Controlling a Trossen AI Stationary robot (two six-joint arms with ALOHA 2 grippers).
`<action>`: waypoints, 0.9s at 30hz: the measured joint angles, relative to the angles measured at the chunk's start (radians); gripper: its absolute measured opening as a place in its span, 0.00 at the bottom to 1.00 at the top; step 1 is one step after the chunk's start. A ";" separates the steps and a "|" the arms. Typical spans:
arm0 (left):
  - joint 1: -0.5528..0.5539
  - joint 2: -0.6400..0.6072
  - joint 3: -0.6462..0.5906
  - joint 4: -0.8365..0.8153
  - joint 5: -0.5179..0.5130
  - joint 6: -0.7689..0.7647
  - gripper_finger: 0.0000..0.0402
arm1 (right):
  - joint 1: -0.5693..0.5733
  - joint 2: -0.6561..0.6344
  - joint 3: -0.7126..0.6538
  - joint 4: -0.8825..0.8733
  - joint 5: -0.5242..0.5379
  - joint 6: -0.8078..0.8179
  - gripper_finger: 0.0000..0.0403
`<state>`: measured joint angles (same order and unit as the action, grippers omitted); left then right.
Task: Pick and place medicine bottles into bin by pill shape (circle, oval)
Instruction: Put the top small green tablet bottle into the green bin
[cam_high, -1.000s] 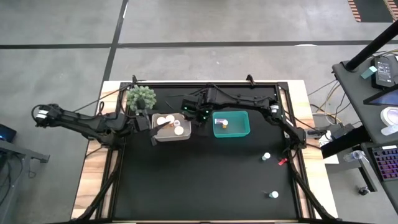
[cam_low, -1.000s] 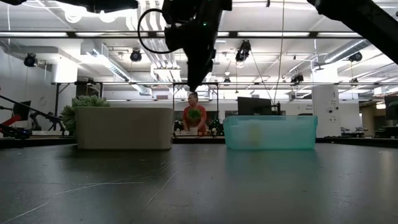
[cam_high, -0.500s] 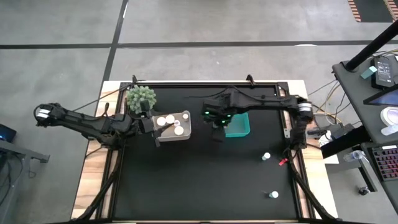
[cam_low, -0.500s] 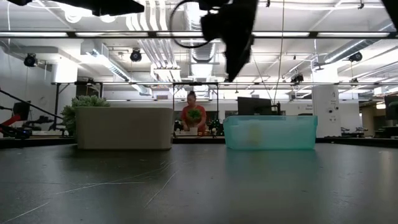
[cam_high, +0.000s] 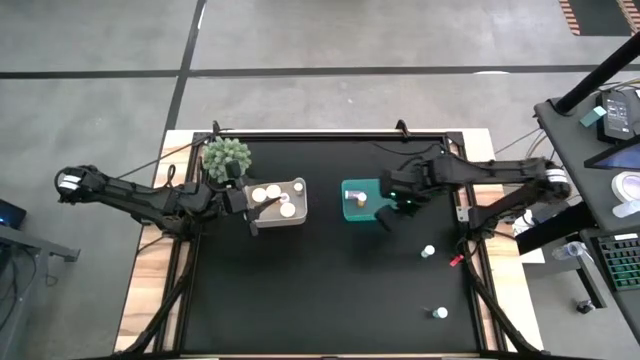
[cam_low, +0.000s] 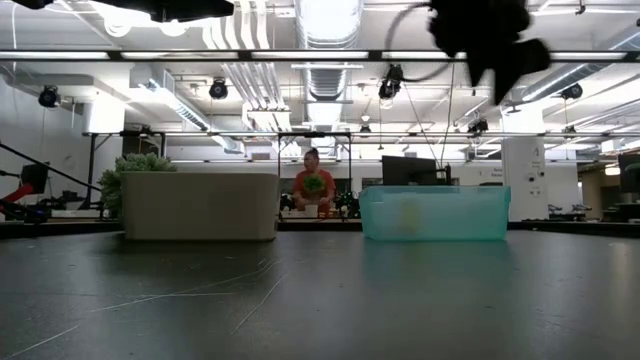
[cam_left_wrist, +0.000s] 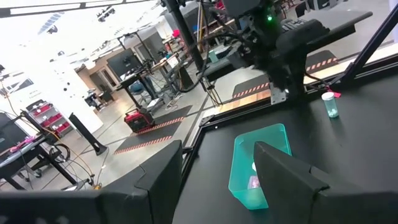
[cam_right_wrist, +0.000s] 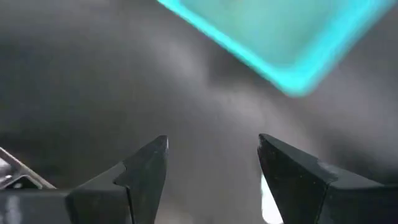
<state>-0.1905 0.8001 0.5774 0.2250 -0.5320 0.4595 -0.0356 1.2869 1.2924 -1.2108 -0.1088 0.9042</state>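
Inventory of the counter (cam_high: 300, 290), nearest the lower frame edge first, high view.

1. Medicine bottle, white cap (cam_high: 439, 313), lower right, standing alone, well apart from everything.
2. Medicine bottle, white cap (cam_high: 428, 252), right of centre, with a small red item (cam_high: 453, 261) just beside it. In my left wrist view it stands upright (cam_left_wrist: 329, 104) past the teal tub, so its long axis is vertical.
3. My right end effector (cam_high: 385, 217), over the right end of the teal bin (cam_high: 352, 210), fingers (cam_right_wrist: 146, 168) spread and holding nothing. Item 2 lies down-frame and to the right of it, near; item 1 lies farther the same way. My right arm is plainly the nearer one to both, so I judge the next pick to be its job.
4. Teal bin, centre of frame, with 2 small bottles (cam_high: 358, 198) showing inside.
5. White bin (cam_high: 300, 187), left of the teal bin and apart from it, holding about 5 white-capped bottles (cam_high: 267, 192).
6. My left end effector (cam_high: 243, 200), at the white bin's left end, waiting, fingers (cam_left_wrist: 283, 171) spread and empty.
7. Green plant (cam_high: 227, 156), upper left, just behind the white bin.

Writing: no label, brand or lettering is legible on any bottle or bin. Pill shape cannot be told from here.
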 joint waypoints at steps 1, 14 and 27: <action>0.000 0.000 0.000 0.000 0.000 0.000 0.46 | 0.001 -0.019 -0.019 -0.023 -0.013 0.054 0.60; 0.000 0.000 0.000 0.003 0.000 -0.003 0.46 | 0.221 -0.104 -0.272 -0.134 -0.064 0.424 0.59; 0.000 0.000 -0.001 0.003 0.000 -0.007 0.46 | 0.315 -0.108 -0.427 0.004 -0.047 0.499 0.56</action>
<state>-0.1902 0.8001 0.5762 0.2283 -0.5323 0.4526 0.2790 1.1793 0.8649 -1.2069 -0.1561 1.4033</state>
